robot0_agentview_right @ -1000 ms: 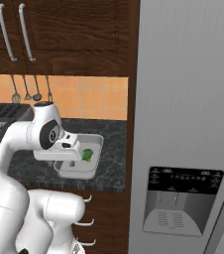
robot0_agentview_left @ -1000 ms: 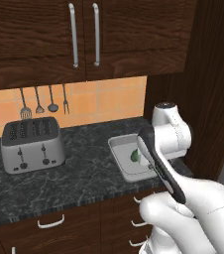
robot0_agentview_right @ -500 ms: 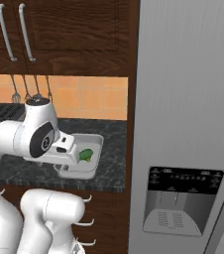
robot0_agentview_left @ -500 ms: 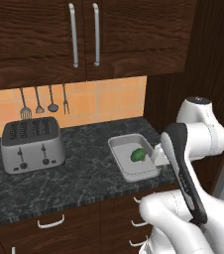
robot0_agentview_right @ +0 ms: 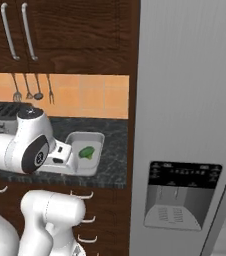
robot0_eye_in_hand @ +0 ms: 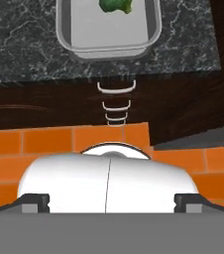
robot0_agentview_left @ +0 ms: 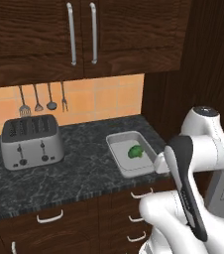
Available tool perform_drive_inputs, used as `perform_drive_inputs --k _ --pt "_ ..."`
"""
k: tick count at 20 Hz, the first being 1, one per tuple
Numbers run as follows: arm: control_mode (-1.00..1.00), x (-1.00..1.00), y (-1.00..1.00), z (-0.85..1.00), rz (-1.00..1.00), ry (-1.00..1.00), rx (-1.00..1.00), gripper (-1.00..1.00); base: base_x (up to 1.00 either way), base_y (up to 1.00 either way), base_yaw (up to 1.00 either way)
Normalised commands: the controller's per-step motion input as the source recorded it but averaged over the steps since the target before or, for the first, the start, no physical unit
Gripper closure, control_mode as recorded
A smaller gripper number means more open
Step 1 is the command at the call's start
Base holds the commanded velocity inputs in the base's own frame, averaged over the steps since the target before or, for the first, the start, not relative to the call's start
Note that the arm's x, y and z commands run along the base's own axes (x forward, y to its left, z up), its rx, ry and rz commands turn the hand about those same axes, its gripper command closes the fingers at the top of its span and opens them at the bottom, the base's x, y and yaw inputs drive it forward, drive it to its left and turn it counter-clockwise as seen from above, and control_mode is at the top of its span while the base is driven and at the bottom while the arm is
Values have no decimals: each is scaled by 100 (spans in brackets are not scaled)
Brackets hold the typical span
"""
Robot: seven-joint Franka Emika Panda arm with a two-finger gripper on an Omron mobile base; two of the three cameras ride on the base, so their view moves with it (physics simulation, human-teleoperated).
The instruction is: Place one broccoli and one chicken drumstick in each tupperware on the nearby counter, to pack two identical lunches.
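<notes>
a grey rectangular tupperware (robot0_agentview_left: 132, 155) sits near the right end of the counter (robot0_agentview_left: 84, 173), close to its front edge, with one green broccoli (robot0_agentview_left: 136, 151) lying inside it near the middle of the tray. in the right base view the same tupperware (robot0_agentview_right: 96, 142) shows beside the tall grey fridge (robot0_agentview_right: 185, 125), with the broccoli (robot0_agentview_right: 86, 152) resting on its floor. the hand view looks straight down past the counter's front edge: the tupperware (robot0_eye_in_hand: 64, 30) is at the top, the broccoli (robot0_eye_in_hand: 116, 5) is cut off by the frame, and the curved white handles of the dark wood drawers (robot0_eye_in_hand: 116, 88) stack below it over an orange tiled floor (robot0_eye_in_hand: 44, 141).

the gripper (robot0_eye_in_hand: 112, 201) hangs in front of the counter, off its edge and clear of the tupperware; its two dark fingertips (robot0_eye_in_hand: 32, 202) stand spread wide apart with nothing between them.

further left on the counter stands a silver four-slot toaster (robot0_agentview_left: 30, 141), well apart from the tupperware. kitchen utensils (robot0_agentview_left: 42, 98) hang on the orange tiled backsplash above it, under dark wood wall cabinets (robot0_agentview_left: 79, 34) with long metal handles.
</notes>
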Motion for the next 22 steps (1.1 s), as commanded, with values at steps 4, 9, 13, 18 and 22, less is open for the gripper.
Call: perform_drive_inputs --k 4,9,13,18,22 --pt "100 0 0 0 0 0 0 -100 -100 -31 -24" --pt "100 0 0 0 0 0 0 -100 -4 -73 -24" --pt "100 0 0 0 0 0 0 -100 22 -100 -31" --pt "100 0 0 0 0 0 0 -100 24 -100 -25" --pt "100 0 0 0 0 0 0 -100 53 -100 -12"
